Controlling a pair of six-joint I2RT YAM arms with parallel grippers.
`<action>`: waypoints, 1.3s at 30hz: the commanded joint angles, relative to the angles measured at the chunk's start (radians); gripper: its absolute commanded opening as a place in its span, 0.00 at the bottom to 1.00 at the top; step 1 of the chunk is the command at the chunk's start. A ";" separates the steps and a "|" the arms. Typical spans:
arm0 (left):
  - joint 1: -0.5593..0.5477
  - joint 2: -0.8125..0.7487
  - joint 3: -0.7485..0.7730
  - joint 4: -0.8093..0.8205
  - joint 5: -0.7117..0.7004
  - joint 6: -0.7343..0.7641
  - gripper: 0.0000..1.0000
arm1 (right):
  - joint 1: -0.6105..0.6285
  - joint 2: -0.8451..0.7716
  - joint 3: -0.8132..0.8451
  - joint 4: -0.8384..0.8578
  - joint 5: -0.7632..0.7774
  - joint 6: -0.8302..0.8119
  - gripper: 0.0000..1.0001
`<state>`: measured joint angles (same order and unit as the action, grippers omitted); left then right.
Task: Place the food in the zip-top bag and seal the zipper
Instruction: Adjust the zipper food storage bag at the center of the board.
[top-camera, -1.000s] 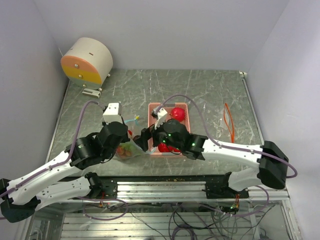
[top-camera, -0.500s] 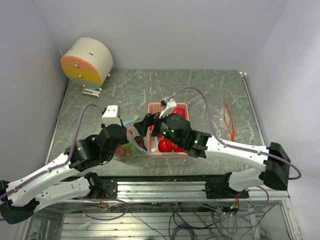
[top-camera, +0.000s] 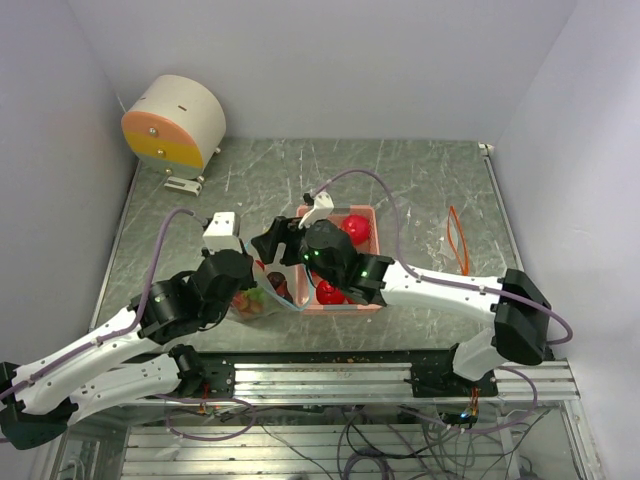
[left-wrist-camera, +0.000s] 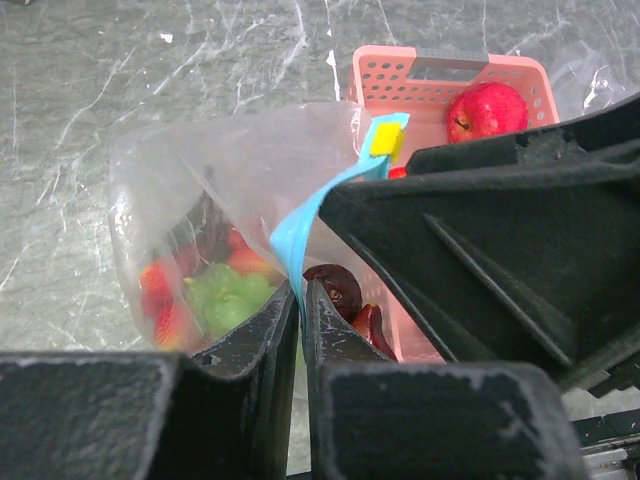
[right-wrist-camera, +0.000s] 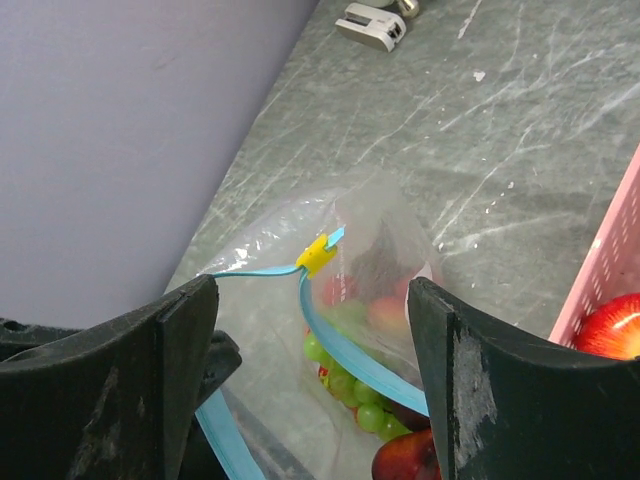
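We're pinching the bag (left-wrist-camera: 200, 190) by its blue zipper strip (left-wrist-camera: 288, 240) w/ the left gripper (left-wrist-camera: 301, 300), jaws pressed tight on it. The right gripper (right-wrist-camera: 312, 300) is hovering over the bag's mouth, jaws spread, empty. Grapes (right-wrist-camera: 365, 405) are sitting inside. 1 apple (left-wrist-camera: 487, 108) is lying in the pink tray (left-wrist-camera: 400, 75), just right of the spread jaws, so the right arm's nearer.

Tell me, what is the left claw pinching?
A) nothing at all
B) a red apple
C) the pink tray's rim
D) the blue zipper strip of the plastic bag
D: the left wrist view shows the left gripper closed on the blue zipper strip of the bag.
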<state>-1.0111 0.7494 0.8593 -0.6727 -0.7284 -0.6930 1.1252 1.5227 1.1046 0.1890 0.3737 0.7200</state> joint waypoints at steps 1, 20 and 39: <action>0.005 -0.001 -0.013 0.044 0.021 -0.003 0.17 | -0.001 0.029 0.048 0.015 0.025 0.047 0.75; 0.005 0.005 -0.019 0.051 0.026 -0.006 0.17 | 0.000 0.004 0.012 0.062 0.048 0.127 0.49; 0.003 -0.007 -0.016 0.060 0.030 0.043 0.20 | -0.012 0.090 0.068 0.022 0.080 0.085 0.00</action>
<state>-1.0111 0.7536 0.8452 -0.6460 -0.7090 -0.6846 1.1229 1.6321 1.1675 0.2119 0.4351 0.8337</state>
